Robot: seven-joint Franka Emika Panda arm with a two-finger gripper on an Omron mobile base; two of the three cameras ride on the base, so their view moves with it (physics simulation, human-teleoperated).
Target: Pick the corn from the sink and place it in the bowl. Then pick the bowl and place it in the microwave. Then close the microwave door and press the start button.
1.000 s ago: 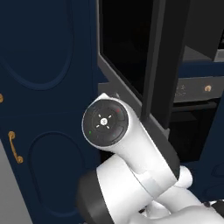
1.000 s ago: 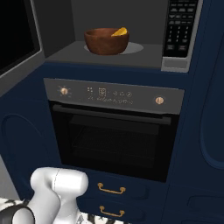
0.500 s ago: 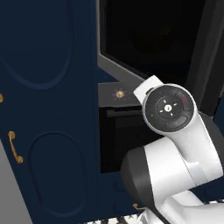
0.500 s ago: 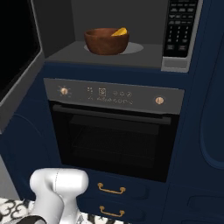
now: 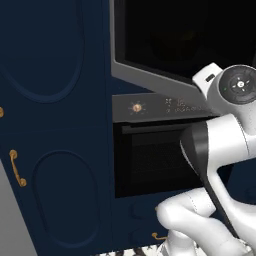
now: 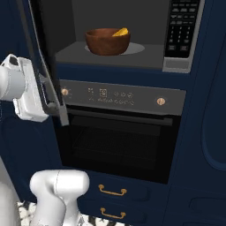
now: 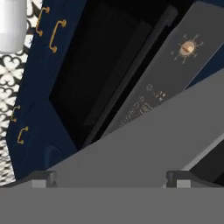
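The round reddish-brown wooden bowl (image 6: 107, 41) sits inside the grey-framed built-in microwave (image 6: 132, 53), the small yellow-orange corn (image 6: 120, 32) resting in it. The gripper (image 6: 53, 107) presses against the thick grey edge of the black glass microwave door (image 6: 44, 62), left of the cavity; I cannot tell how wide its jaws stand.

Base views flank the oven (image 6: 119, 132) they share; hand view sits close in front of the microwave door (image 7: 144, 153).
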